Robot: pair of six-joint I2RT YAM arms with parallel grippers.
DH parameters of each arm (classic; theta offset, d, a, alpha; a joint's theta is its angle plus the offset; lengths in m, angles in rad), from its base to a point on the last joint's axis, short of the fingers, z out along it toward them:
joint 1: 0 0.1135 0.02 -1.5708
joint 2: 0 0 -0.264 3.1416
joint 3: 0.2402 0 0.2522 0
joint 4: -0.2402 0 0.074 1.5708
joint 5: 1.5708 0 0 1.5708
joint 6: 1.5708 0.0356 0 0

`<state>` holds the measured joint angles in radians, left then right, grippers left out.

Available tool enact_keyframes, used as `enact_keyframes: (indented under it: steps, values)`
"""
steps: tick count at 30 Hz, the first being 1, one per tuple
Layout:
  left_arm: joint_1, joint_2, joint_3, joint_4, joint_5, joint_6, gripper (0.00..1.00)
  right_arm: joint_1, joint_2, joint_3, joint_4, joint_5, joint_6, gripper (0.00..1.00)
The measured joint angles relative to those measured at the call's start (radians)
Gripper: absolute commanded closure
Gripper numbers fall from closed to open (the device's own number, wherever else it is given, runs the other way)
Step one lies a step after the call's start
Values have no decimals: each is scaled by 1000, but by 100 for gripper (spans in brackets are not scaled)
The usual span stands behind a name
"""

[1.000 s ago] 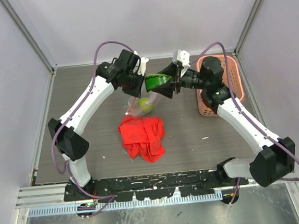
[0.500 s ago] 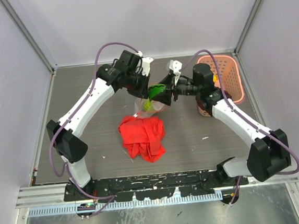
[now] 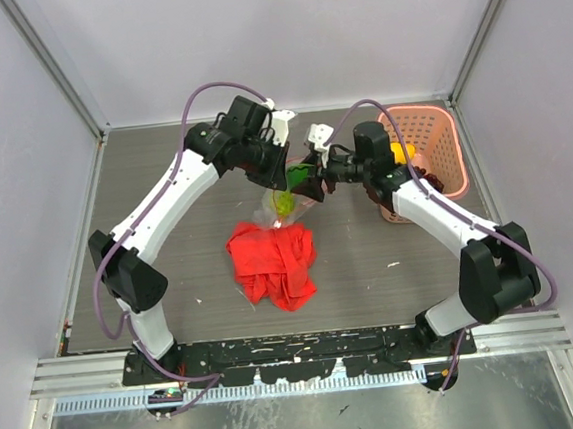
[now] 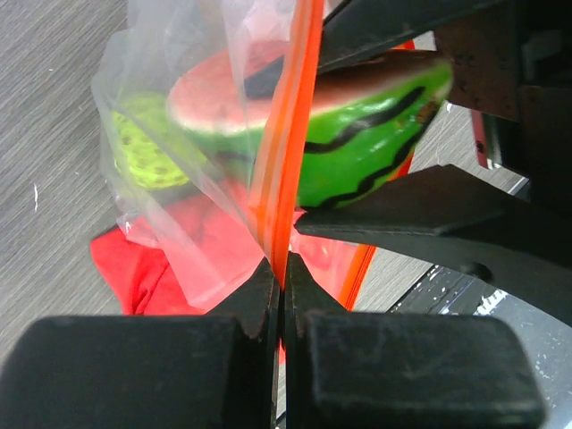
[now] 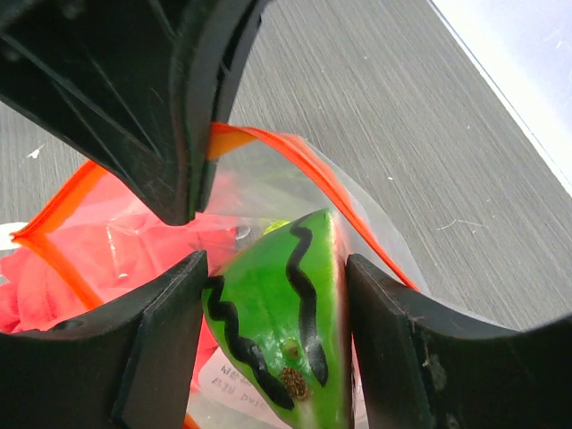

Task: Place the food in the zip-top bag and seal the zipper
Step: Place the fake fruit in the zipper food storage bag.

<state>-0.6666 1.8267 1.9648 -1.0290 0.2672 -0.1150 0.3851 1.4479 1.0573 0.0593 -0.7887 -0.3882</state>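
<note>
The zip-top bag (image 4: pixel 170 107) hangs over the worktop (image 3: pixel 394 295) above the red cloth (image 3: pixel 274 261), its zipper (image 4: pixel 288 134) pinched in the left hand (image 4: pixel 282 277). The right hand (image 5: pixel 275 268), clamped on the watermelon slice (image 5: pixel 277 322), has come down beside the left hand. The slice now enters the bag's mouth, so release seems next.

No wording, brand, number or sign can be read in any view. The only trace of print is in the right wrist view. A small pale patch (image 5: pixel 234 382) with a few dark characters sits just below the green rind of the watermelon slice (image 5: pixel 284 317), within the outline of the clear zip-top bag (image 5: pixel 277 192). The characters are too blurred to make out.
</note>
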Motion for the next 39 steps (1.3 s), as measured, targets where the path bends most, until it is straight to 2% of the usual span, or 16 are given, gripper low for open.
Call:
enact_keyframes:
  steps: [2, 4, 7, 13, 18, 21, 30, 39]
  values:
    - [0, 0, 0, 0, 6, 0, 100, 0, 16, 1, -4, 3, -8, 83]
    - [0, 0, 0, 0, 9, 0, 100, 0, 36, 2, -10, 5, -18, 69]
    - [0, -2, 0, 0, 10, -1, 100, 0, 56, 2, -18, 10, -23, 54]
    - [6, -8, 0, 1, 8, -11, 100, 2, 55, 7, -18, 13, 0, 32]
    - [14, -8, 0, 0, 3, -30, 100, 2, 15, 5, -1, 35, 53, 18]
    - [20, -8, 0, 0, -2, -34, 100, 2, -29, 1, 29, 48, 80, 15]
    - [22, -8, 0, 0, -14, -54, 100, 2, -56, 3, 59, 113, 191, 15]
    - [22, -9, 0, -1, -33, -80, 100, 14, -201, 3, -63, 364, 441, 17]
